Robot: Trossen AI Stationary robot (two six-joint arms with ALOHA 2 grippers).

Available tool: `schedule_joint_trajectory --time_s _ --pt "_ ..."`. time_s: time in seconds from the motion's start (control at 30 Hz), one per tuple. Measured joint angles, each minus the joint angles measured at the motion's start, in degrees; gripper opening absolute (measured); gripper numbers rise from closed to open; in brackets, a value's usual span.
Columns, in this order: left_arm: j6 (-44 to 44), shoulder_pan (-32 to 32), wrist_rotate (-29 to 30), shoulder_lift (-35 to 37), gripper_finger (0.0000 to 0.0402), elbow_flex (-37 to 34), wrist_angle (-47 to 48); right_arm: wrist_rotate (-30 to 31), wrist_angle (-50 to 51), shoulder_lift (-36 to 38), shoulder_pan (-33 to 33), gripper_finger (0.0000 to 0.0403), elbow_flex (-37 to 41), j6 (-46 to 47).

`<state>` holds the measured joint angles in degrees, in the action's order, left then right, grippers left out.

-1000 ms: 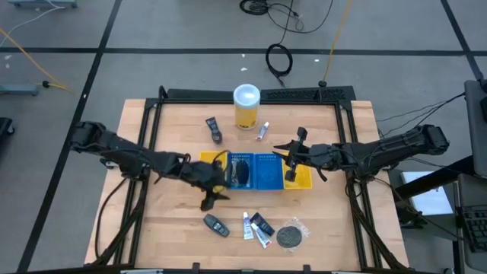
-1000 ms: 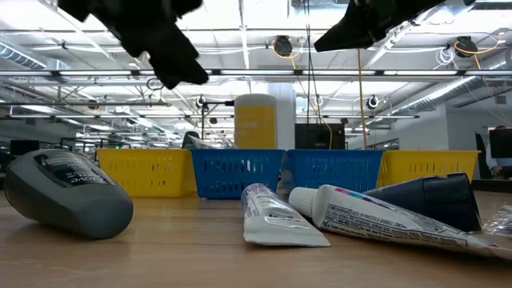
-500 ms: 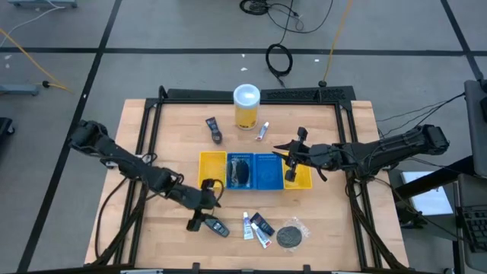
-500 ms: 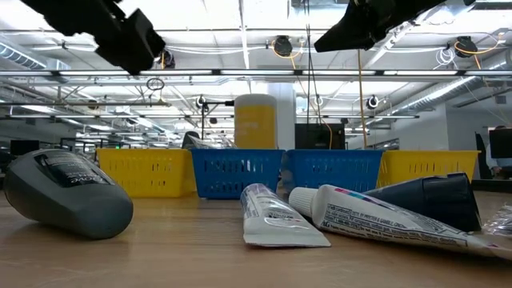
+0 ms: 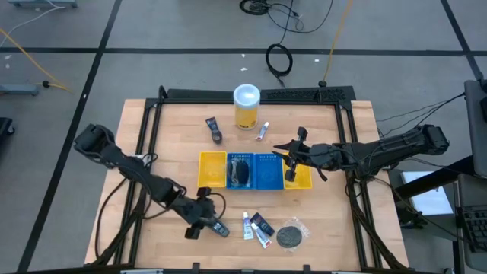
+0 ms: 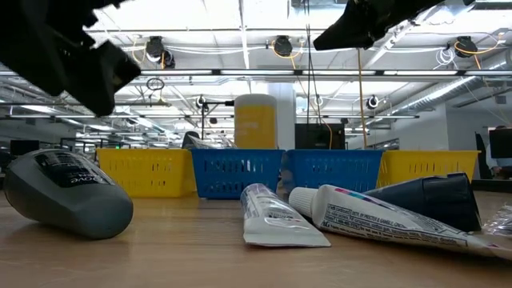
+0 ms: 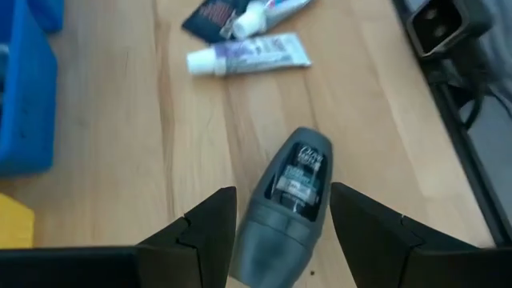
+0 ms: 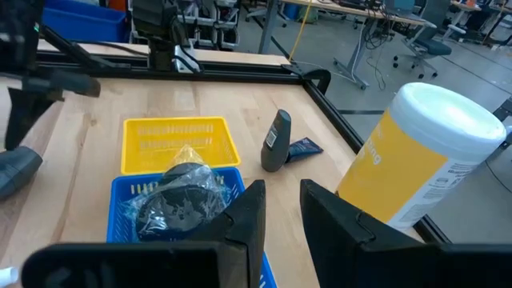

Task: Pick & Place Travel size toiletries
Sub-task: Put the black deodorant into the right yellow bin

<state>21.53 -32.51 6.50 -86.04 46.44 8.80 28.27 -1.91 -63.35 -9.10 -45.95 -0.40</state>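
A: Where is the left gripper recorded?

B: Low over the front left part of the table, fingers spread wide to either side of a dark grey roll-on deodorant lying on its side. In the left wrist view the two fingers flank the deodorant's broad end; contact cannot be told.

A: And the rest of the toiletries?

B: Just beyond the deodorant a white tube with a purple label is noted, then a dark sachet and a second white tube touching each other. In the high view a round black disc in clear wrap is seen at the right end of that front group. Another dark item and a small white tube lie near the yellow canister with white lid at the back.

A: The trays?

B: A row of yellow and blue trays is set mid-table. A black item in clear wrap is already seen in one blue tray, beside an empty-looking yellow one.

A: Right gripper?

B: Held above the right end of the tray row, fingers parted by a narrow gap, nothing between them.
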Motion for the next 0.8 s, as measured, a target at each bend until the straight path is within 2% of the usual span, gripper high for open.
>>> schedule_joint_trajectory --time_s 0.27,0.6,0.8 --pt "0.72 -0.74 -0.42 -3.81 0.0202 0.00 -0.23 0.00 -0.02 0.00 0.00 0.0075 0.00 0.00" --pt "3.92 -1.63 1.72 -3.82 0.0205 0.02 -3.14 0.07 -0.02 0.00 0.00 0.0075 0.00 0.00" --pt "6.10 -1.57 4.19 -3.82 0.0239 0.01 -2.88 0.16 -0.02 0.02 0.00 0.0075 0.00 0.47"
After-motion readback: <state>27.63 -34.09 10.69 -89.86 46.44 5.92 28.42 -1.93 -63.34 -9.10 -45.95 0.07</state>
